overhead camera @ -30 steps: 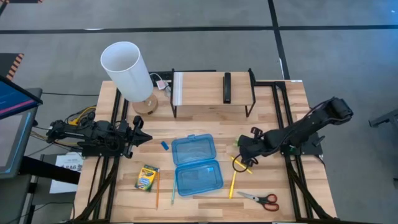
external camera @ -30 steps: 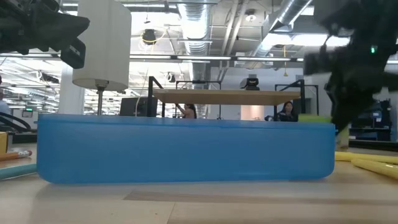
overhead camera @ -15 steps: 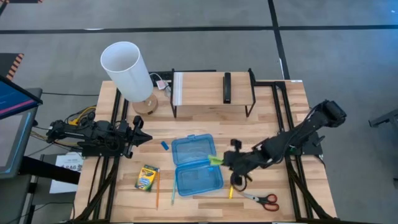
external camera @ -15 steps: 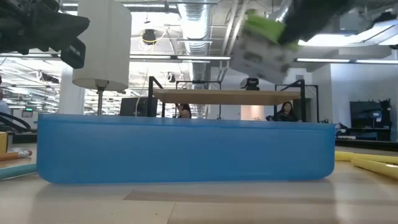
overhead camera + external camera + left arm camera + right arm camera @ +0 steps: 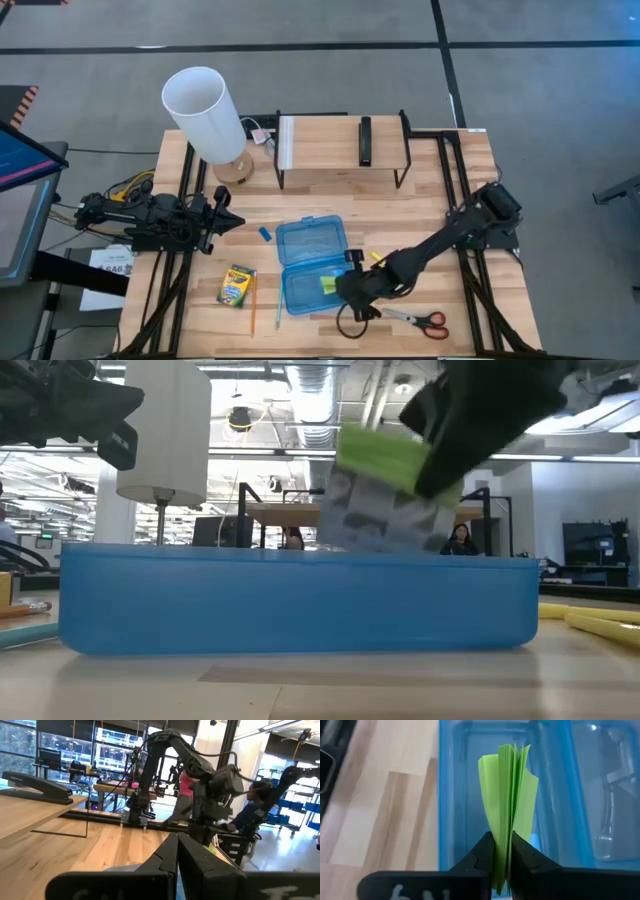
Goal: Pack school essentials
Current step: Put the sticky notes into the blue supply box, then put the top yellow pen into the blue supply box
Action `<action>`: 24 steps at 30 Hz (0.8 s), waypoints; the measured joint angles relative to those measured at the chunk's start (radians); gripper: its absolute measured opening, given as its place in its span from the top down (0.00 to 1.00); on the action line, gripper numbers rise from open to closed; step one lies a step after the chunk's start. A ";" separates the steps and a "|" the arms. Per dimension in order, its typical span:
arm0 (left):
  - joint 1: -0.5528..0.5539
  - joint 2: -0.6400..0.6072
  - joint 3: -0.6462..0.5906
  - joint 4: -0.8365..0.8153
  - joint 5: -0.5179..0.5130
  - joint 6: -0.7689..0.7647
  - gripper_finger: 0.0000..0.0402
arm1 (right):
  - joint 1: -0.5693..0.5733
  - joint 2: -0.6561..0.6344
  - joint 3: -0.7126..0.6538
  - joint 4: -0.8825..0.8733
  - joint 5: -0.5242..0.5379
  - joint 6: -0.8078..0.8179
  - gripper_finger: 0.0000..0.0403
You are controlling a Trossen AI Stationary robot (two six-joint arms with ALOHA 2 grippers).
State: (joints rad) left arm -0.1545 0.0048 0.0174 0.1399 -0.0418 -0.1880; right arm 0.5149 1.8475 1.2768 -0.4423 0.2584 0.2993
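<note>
The worktop point(image 5: 430, 190) is pale wood, planked, with a smooth satin finish. The open case point(image 5: 316, 265) is translucent blue plastic, glossy where light catches it. The sticky-note pad point(image 5: 509, 805) is matt lime-green paper, its leaves fanned. The right end effector point(image 5: 501, 851) has matt black plastic fingers. The lamp shade point(image 5: 203, 112) looks smooth, matt white.

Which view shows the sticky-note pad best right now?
The right wrist view: the lime-green sticky-note pad stands edge-on between the right gripper fingers, pages fanned, over the blue case. The high view shows only a small green patch in the case. The low view shows it blurred above the case wall. The left wrist view barely shows it.
</note>
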 joint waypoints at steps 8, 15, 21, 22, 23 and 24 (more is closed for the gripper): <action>0.000 0.000 0.000 -0.014 0.000 0.000 1.00 | -0.015 0.024 -0.001 -0.019 -0.011 -0.005 0.73; 0.000 0.000 0.000 -0.017 0.000 0.000 1.00 | -0.012 0.023 0.030 -0.060 -0.025 0.003 0.48; 0.000 0.000 0.000 -0.018 0.000 0.000 1.00 | -0.012 0.023 0.125 -0.218 -0.025 0.028 0.39; 0.000 0.000 0.000 -0.018 0.000 0.000 1.00 | -0.012 0.022 0.139 -0.253 -0.025 0.041 0.39; 0.000 0.000 0.000 -0.018 0.000 0.000 1.00 | -0.012 0.022 0.148 -0.285 -0.025 0.051 0.39; 0.000 0.000 0.000 -0.018 0.000 0.000 1.00 | -0.012 0.019 0.152 -0.313 -0.025 0.062 0.39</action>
State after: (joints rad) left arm -0.1544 0.0046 0.0174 0.1223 -0.0418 -0.1883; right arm 0.5034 1.8663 1.4288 -0.7552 0.2333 0.3611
